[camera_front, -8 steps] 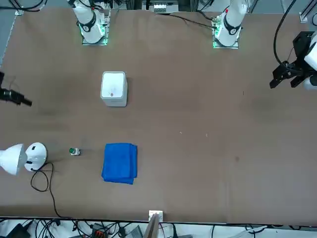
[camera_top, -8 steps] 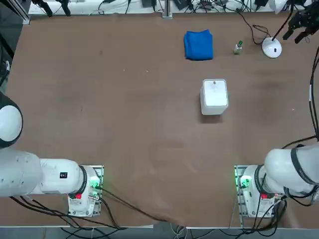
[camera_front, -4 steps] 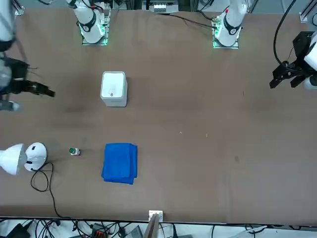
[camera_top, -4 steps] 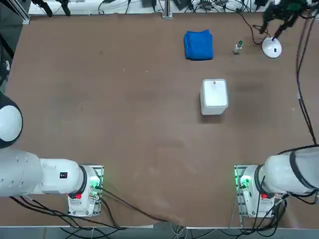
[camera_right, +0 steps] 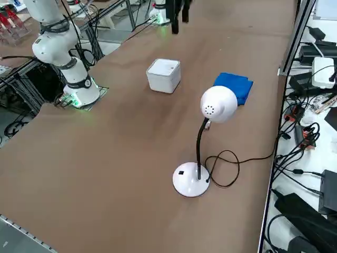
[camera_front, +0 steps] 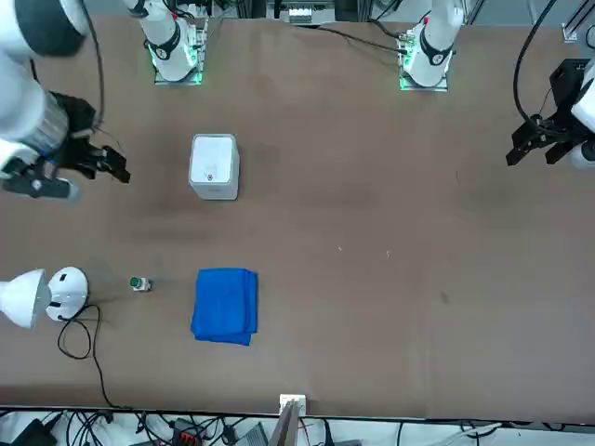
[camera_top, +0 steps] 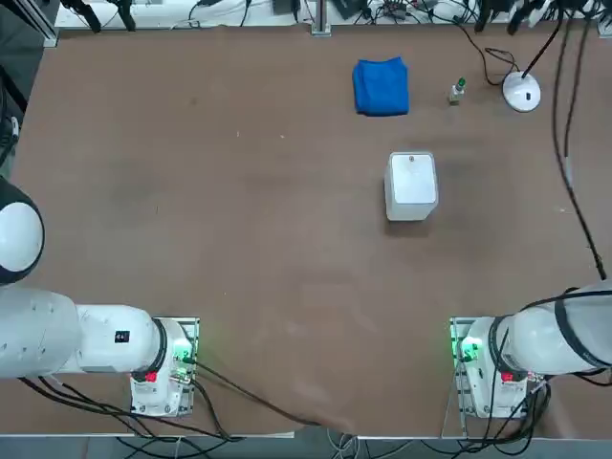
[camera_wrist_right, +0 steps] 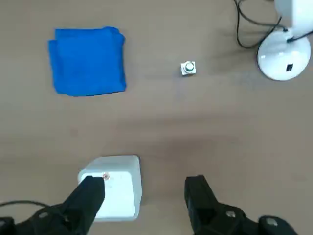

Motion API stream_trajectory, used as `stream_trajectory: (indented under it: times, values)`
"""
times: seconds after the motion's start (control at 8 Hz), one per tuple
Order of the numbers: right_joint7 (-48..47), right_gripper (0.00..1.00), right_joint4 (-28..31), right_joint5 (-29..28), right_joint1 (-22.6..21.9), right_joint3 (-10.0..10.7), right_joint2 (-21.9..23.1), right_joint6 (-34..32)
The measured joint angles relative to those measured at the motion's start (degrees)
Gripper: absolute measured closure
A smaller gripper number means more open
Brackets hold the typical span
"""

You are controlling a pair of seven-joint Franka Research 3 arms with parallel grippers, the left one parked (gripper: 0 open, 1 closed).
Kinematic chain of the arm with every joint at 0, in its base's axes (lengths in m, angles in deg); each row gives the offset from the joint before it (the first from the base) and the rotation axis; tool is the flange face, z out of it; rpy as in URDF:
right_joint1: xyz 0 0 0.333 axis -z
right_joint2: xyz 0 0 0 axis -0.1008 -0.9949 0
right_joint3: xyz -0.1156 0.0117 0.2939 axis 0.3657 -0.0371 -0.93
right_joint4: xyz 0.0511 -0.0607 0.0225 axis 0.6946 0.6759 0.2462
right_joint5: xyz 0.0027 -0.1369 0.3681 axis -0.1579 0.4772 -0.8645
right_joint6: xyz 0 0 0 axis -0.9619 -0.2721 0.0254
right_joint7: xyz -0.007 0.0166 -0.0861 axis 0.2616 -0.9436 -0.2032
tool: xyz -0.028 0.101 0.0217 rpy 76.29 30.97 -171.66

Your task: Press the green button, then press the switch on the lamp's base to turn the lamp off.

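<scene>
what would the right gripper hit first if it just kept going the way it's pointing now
Probably bare table beside the white box. The right gripper, fingers open, points down high above it; depth is unclear. The green button lies further off.

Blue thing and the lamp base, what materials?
Blue cloth: looks like soft fabric, folded, matte, edges rounded and slightly uneven. Lamp's base: probably smooth white plastic, a flat glossy disc with a dark switch; painted metal can't be ruled out.

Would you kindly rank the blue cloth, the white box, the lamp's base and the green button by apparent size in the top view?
1. Blue cloth and white box: look about alike, so unranked.
2. Lamp's base.
3. Green button, smallest.

The right gripper is open, high above the table.
</scene>
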State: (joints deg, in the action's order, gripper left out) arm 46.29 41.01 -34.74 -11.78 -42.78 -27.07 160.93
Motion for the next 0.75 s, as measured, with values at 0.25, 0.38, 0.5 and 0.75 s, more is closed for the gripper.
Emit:
stream_trajectory:
  times: [0.25, 0.38, 0.5, 0.75]
  values:
    - [4.6, 0.00, -2.1, 0.0, 0.9, 1.3, 1.6, -5.5]
    - [5.1, 0.00, -0.7, 0.5, 1.5, 1.5, 2.4, -4.2]
    - [5.2, 0.00, 2.3, 0.9, 2.0, 1.6, 3.8, -0.9]
    - [5.2, 0.00, 9.0, 1.2, 3.2, 1.7, 7.6, 2.7]
